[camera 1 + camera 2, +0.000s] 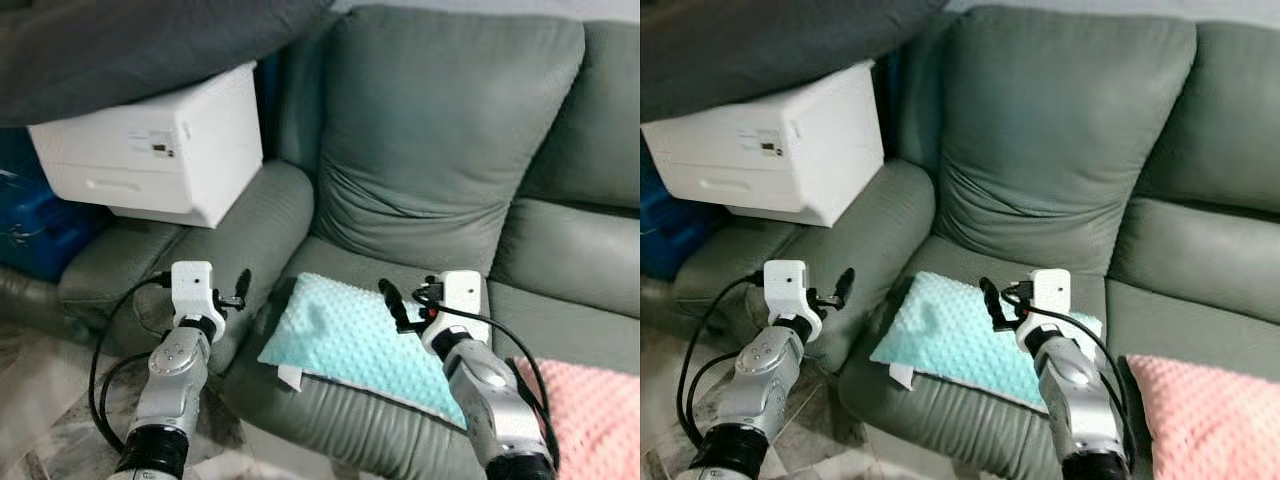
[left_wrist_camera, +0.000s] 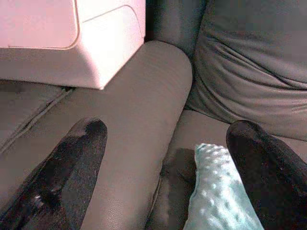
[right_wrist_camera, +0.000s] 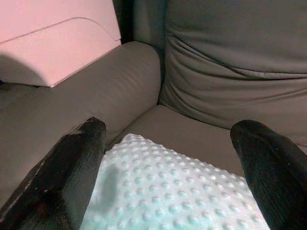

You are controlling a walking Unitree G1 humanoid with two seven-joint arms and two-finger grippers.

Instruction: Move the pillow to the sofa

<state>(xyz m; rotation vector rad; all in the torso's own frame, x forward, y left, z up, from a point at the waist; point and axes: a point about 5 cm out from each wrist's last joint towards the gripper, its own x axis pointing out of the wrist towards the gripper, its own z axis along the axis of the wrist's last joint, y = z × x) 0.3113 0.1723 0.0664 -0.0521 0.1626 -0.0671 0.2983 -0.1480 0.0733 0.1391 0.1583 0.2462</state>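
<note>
In the left eye view your pillow (image 1: 365, 345) already lies flat on the sofa (image 1: 440, 150) seat at lower centre, so you look done. In the wrist views your left gripper (image 2: 168, 143) and right gripper (image 3: 170, 148) hang spread and empty; next just back both arms away.

Printer (image 1: 160, 145) label, seemingly unreadable.

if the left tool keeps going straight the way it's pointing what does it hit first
Most likely the sofa armrest: the left tool, open, points along its rounded top, with the light blue pillow just off to one side. Depth is hard to judge.
</note>
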